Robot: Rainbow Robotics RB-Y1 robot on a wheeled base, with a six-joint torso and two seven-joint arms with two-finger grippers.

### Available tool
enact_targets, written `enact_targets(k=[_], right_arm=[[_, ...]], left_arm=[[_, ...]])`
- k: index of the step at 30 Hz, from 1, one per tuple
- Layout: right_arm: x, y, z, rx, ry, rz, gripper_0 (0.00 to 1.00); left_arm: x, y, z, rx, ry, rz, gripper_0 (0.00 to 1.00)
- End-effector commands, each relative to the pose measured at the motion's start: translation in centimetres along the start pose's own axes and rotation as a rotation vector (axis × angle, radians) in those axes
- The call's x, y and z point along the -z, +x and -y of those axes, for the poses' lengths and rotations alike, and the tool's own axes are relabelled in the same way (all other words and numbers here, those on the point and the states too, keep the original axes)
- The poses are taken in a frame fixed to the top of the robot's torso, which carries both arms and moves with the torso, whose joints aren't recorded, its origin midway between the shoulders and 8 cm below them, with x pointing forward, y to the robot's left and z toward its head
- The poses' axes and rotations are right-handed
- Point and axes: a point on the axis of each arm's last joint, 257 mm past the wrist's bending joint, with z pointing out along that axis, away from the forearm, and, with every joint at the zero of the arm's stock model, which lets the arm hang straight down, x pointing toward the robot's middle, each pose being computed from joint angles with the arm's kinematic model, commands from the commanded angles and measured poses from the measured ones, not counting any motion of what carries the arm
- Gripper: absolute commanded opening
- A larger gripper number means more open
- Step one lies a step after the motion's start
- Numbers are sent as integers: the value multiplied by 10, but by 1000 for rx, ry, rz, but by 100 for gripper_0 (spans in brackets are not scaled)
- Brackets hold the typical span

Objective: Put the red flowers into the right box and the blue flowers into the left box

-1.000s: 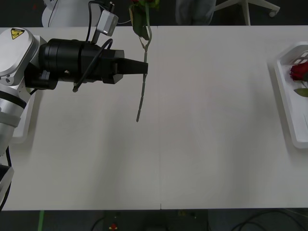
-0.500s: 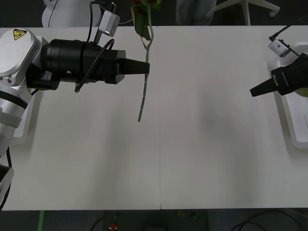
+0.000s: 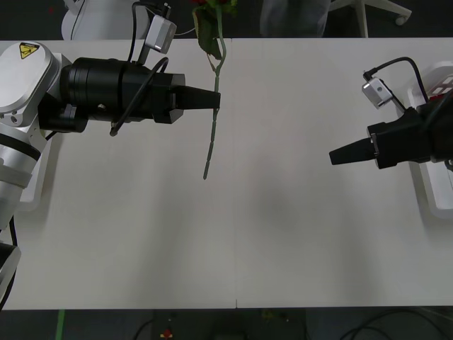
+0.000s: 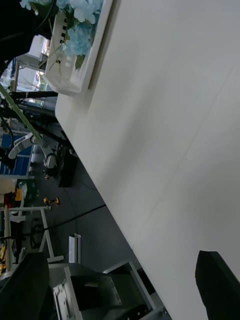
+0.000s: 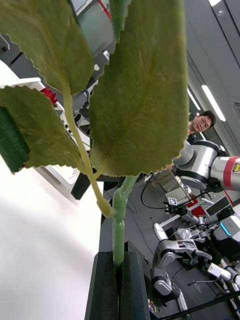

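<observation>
My left gripper (image 3: pixel 216 100) is shut on the thin green stem of a red flower (image 3: pixel 210 134), held above the table's far left half. Its bloom (image 3: pixel 212 4) reaches the far edge, and the stem's end hangs toward the table. In the left wrist view the black fingers (image 5: pixel 107 285) clamp the stem below large green leaves (image 5: pixel 135 85). My right gripper (image 3: pixel 333 157) is open and empty, reaching left from the right box (image 3: pixel 429 191). A red bloom (image 5: pixel 48 94) lies in that box. Blue flowers (image 4: pixel 80 30) fill the left box (image 4: pixel 75 82).
The left arm's black body (image 3: pixel 113 91) spans the table's far left and covers most of the left box (image 3: pixel 32 191). A wide stretch of bare white tabletop (image 3: pixel 283 227) lies between the two grippers. Chairs and robot equipment stand beyond the table.
The right arm has come in from the right box and moved left toward the table's middle. The left arm holds the red flower nearly still.
</observation>
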Motion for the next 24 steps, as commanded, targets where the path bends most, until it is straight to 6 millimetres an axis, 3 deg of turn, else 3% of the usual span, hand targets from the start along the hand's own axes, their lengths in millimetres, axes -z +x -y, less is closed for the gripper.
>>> enact_targets(k=[1,18,24], right_arm=[[-30,3,-32,67,-81,52,85],[-111,-14,-111,91,-278,261,85],[-138,-21,-124,66,-313,314,85]], left_arm=[[-8,-1,11,-24,28,3,0],[-8,-1,11,-24,28,3,0],[-8,-1,11,-24,28,3,0]])
